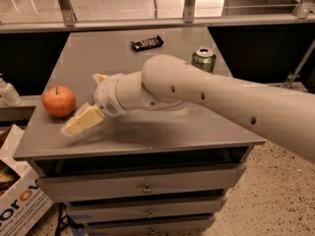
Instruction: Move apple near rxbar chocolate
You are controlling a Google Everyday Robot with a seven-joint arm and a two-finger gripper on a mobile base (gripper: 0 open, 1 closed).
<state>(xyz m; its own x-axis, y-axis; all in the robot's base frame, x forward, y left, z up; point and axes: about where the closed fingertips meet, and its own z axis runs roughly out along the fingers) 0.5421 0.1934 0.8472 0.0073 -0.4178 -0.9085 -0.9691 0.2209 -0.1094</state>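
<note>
The red-orange apple sits on the grey table near its left edge. The rxbar chocolate, a dark wrapper with white lettering, lies at the table's back middle. My gripper is just right of the apple and low over the table. It is open and empty. One cream finger reaches past the apple's front right side, close to it. The other finger shows only as a short tip above the wrist.
A green soda can stands at the back right, behind my arm. A white bottle stands on a ledge to the left. A cardboard box sits on the floor at front left. Drawers run below the tabletop.
</note>
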